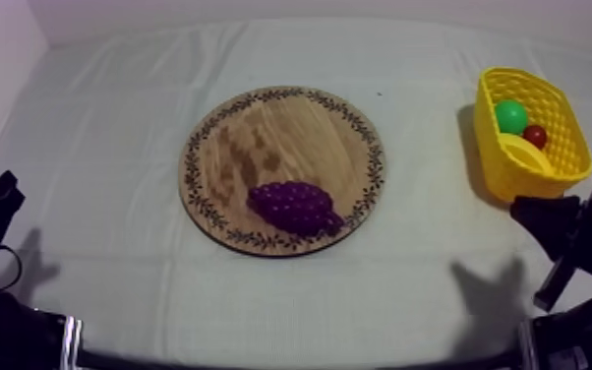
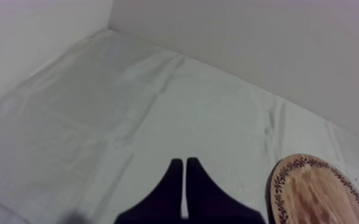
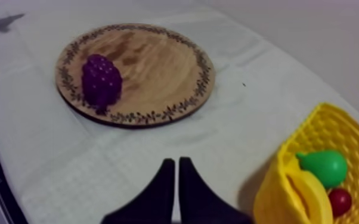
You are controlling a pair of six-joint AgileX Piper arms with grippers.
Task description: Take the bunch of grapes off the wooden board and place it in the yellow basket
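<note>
- The bunch of grapes (image 1: 295,207) lies on its side on the board (image 1: 261,128), near the rim at the front and slightly to the right.
- As a toy, it is probably light and fairly stiff. Its bumpy skin may give the fingers some purchase, but the rounded shape could roll or squirt out of a shallow pinch.
- The best hold looks to be across the short width at the thick middle, with the fingers coming down from above (the tapering end offers less to hold).
- The basket (image 1: 516,172) stands well apart from the board, to its right. It already holds a pear (image 1: 511,116), a small red fruit (image 1: 535,136) and a banana (image 1: 521,153), so room is limited.
- The right gripper (image 3: 176,161) sits off the board's right side, just beside the basket, with its fingers pressed together on nothing.
- The left gripper (image 2: 183,161) sits off the board's left side, likewise clenched and empty.
- The pick has not yet begun, and the right arm seems the better placed.
</note>
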